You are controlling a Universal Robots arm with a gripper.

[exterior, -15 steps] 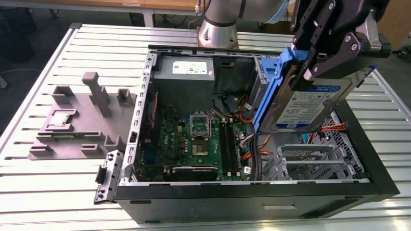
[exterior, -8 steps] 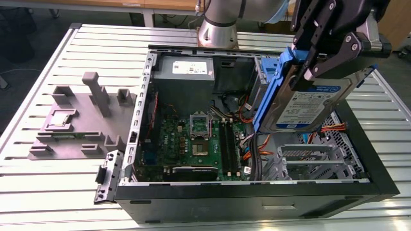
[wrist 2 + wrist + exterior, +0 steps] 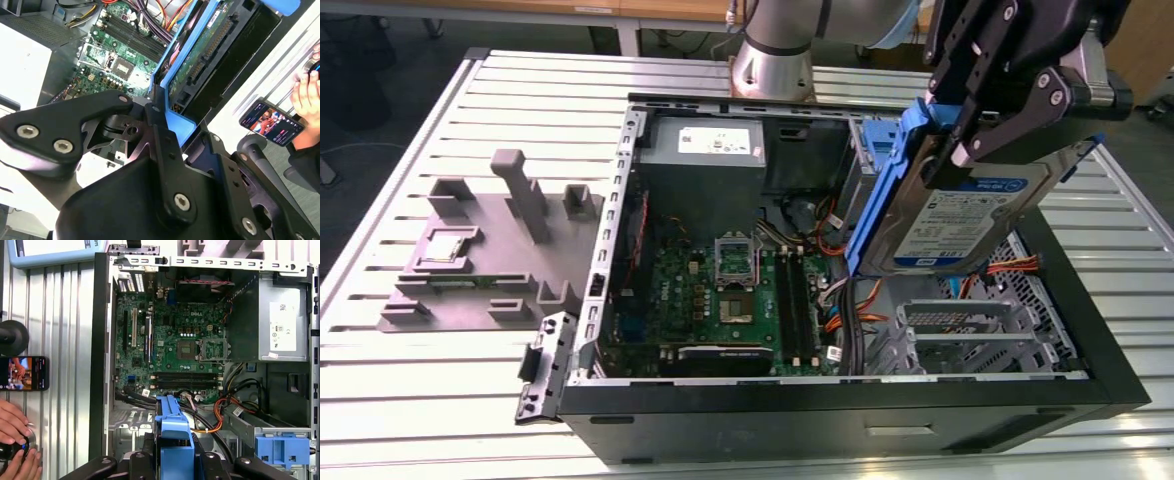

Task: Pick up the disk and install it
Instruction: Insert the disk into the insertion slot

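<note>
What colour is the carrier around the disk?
The disk carrier is bright blue; exterior view shows it best.

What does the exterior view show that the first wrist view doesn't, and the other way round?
Exterior view's own: the disk's white-and-blue label, the grey moulded holder on the table at the exterior view's left, and the arm's silver base. First wrist view's own: a lit phone, a person's hands beside it, and a bare blue bracket. Shared: the open computer case, its green motherboard, the grey power supply, and the gripper shut on the disk above the case.
</note>
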